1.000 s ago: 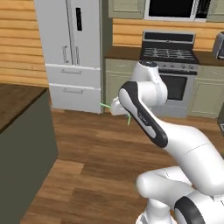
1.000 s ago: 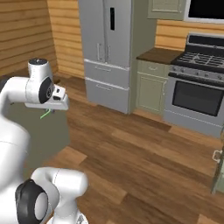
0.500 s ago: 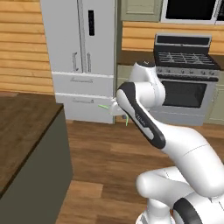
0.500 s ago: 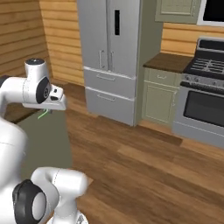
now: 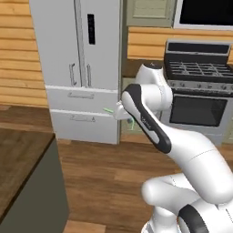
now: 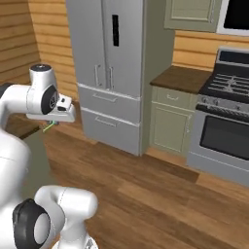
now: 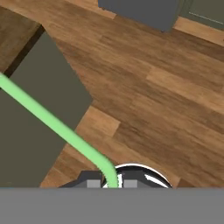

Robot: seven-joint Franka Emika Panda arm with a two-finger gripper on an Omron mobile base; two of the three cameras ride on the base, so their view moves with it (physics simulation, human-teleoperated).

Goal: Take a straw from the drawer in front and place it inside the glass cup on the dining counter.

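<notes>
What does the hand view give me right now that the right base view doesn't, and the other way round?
Hand view: the gripper shut on the straw, which runs up and left from the fingertips over the wood floor, with a corner of the dining counter beneath.

Right base view: the room ahead, with the fridge, the stove and the green cabinet between them.

Both: the straw, a short green tip poking below the hand in the base view, and the wood floor.
</notes>
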